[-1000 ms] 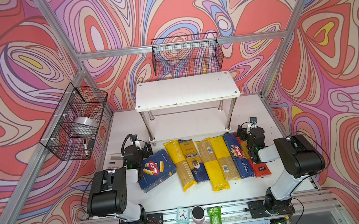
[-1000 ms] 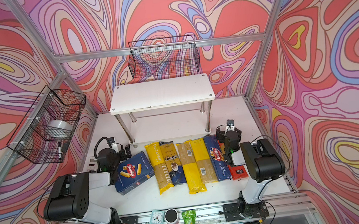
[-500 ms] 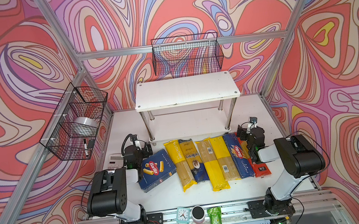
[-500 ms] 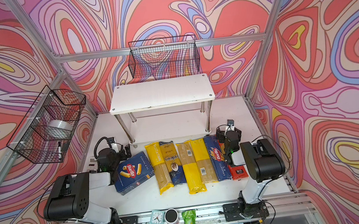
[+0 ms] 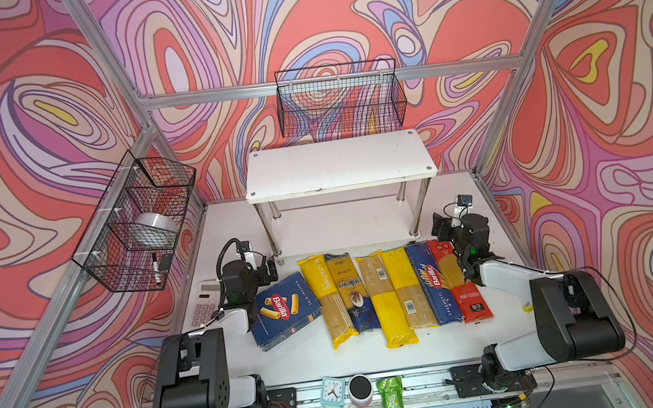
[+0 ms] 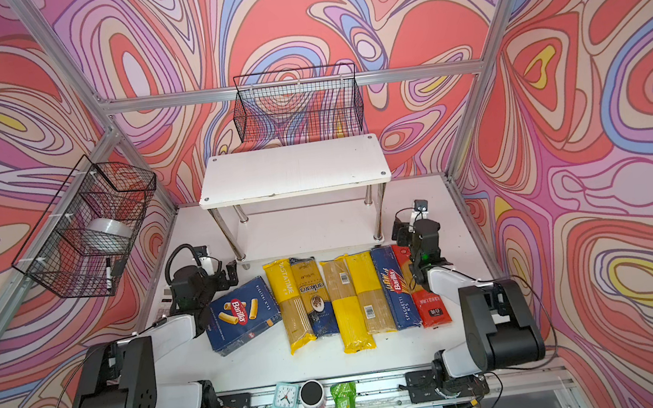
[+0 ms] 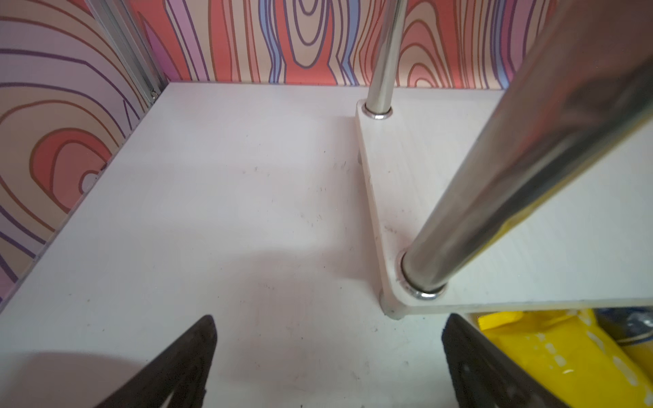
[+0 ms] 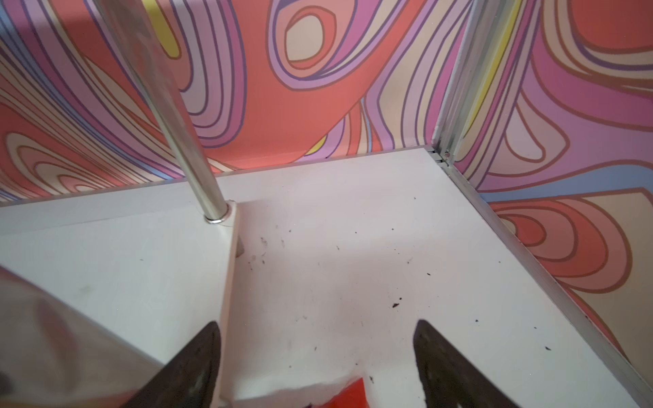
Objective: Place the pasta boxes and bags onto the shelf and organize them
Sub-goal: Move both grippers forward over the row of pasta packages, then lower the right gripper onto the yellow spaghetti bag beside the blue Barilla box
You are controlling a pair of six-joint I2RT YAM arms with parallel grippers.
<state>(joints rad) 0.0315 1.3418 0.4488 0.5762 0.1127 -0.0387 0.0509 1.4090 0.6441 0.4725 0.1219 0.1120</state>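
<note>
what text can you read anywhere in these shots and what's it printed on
"Barilla": wide blue box.
"PASTATIME": yellow bag.
"ankara": blue-and-gold bag.
"Barilla", "SPAGHETTI N.5": narrow blue box.
Too small or blurred: red bag, green packet, clock.

The rigatoni box [image 6: 241,315], five bags [image 6: 290,301] and the spaghetti box [image 6: 396,289] lie side by side on the worktop [image 6: 392,356] before the shelf [image 6: 292,171].

back wall: back wire basket [image 5: 340,99] hung on rail | left wall: side wire basket [image 5: 138,222] holding tape roll [image 5: 152,233], marker [image 5: 155,268] | table's left edge: calculator [image 5: 204,307] | front rail, side by side: mint alarm clock [image 5: 333,390], black-topped pink cylinder [image 5: 360,389], green snack packet [image 5: 392,398]
</note>
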